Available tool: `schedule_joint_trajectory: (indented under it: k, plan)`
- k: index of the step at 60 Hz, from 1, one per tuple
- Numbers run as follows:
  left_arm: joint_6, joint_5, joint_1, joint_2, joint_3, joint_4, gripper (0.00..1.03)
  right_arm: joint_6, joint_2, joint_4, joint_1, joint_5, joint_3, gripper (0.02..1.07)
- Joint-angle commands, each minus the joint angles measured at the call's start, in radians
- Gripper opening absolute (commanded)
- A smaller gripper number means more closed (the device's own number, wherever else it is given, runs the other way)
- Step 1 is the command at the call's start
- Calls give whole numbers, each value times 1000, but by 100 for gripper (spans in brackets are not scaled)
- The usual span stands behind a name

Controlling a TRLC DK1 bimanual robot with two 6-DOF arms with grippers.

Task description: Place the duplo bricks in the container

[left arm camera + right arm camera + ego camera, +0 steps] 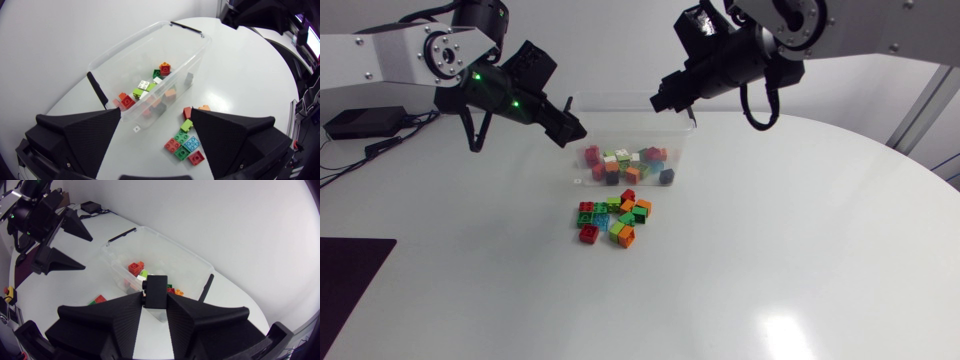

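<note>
A clear plastic container (pixel 620 98) stands at the table's far middle with several coloured duplo bricks (pixel 625 165) in it. A pile of loose bricks (pixel 615 220) lies on the table just in front of it. My left gripper (pixel 572 132) hangs open over the container's left end with nothing between its fingers; in the left wrist view the left gripper (pixel 156 112) looks down on the container (pixel 130 45) and the pile (pixel 185 142). My right gripper (pixel 665 100) hovers over the container's far right corner. In the right wrist view the right gripper (pixel 156 297) is shut on a black brick (pixel 156 287) above the container (pixel 165 242).
The container has black clip handles (pixel 97 90) at both ends. My left gripper (pixel 65 240) shows in the right wrist view beyond the container. White tabletop (pixel 770 250) stretches to the front and right of the pile.
</note>
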Motion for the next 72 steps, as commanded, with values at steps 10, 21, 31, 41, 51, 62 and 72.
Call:
schedule_joint_trajectory:
  k: [10, 21, 31, 41, 51, 62, 72]
  plan:
    - [80, 22, 7, -56, -100, -63, 98, 8, 118, 15, 12, -6, 116, 38]
    - [113, 28, 13, -65, -169, -82, 98, 8, 183, 15, 8, -14, 179, 38]
    - [147, 32, 18, -59, -229, -82, 98, 7, 238, 26, -6, -27, 226, 38]
    - [163, 32, 16, -39, -278, -80, 98, 8, 296, 35, -21, -43, 285, 38]
    - [167, 32, 7, 11, -309, -80, 98, 10, 358, 35, -34, -47, 346, 38]
    - [152, 32, -8, 65, -312, -80, 98, 10, 418, 27, -46, -53, 413, 38]
    - [74, 32, -53, 87, -317, -80, 98, 10, 476, 14, -60, -52, 487, 38]
